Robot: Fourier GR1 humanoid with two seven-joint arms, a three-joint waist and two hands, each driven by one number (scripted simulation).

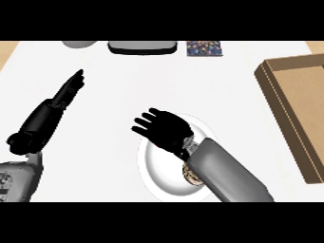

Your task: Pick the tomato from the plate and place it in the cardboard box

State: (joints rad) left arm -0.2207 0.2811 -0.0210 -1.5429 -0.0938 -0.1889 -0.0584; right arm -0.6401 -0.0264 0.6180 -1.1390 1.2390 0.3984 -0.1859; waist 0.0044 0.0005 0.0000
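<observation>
A white plate (pixel 166 178) lies on the counter in the lower middle of the head view. My right hand (pixel 163 130) is over the plate's far left part, its fingers spread and only slightly bent. No tomato shows; the hand and forearm cover much of the plate. The cardboard box (pixel 280 97) lies open at the right edge, long side running away from me, with nothing visible inside. My left hand (pixel 67 91) is at the left, open, fingers straight and pointing away, far from the plate.
Along the counter's far edge stand a grey rounded object (pixel 79 43), a dark flat appliance (pixel 142 47) and a small patterned item (pixel 204 48). White counter top stretches between the plate and the box.
</observation>
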